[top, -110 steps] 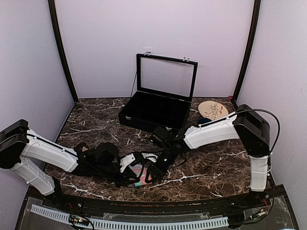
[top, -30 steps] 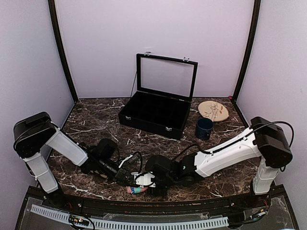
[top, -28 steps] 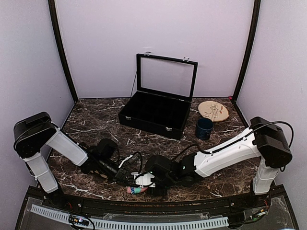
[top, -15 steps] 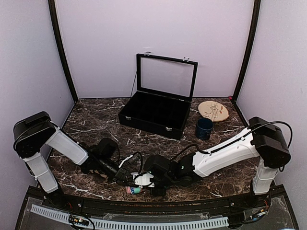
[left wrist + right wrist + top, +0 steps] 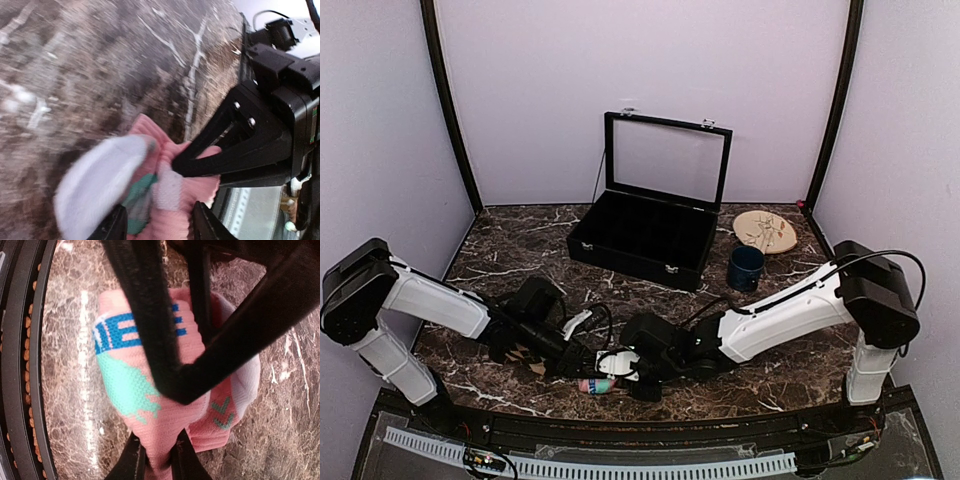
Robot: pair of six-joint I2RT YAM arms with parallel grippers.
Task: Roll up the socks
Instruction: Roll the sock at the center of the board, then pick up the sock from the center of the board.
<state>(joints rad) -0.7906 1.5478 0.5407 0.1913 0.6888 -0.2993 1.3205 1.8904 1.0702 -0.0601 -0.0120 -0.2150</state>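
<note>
Now note that your left gripper (image 5: 157,225) has just opened off the bunched pink fabric sock with teal patches (image 5: 125,380) at the dark marbled tabletop's (image 5: 770,360) near edge, while the right gripper (image 5: 156,457) has clamped onto it, which should keep the roll from unwinding.

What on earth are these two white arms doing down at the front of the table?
Two robot arms are meeting over a pink sock, bunched up at the near edge of the marble table. The right hand is pinched shut on a fold of the pink fabric. The left hand has its fingers spread on either side of the bundle and is not clamping it. The open black case and the blue mug stand farther back, away from both hands.
</note>
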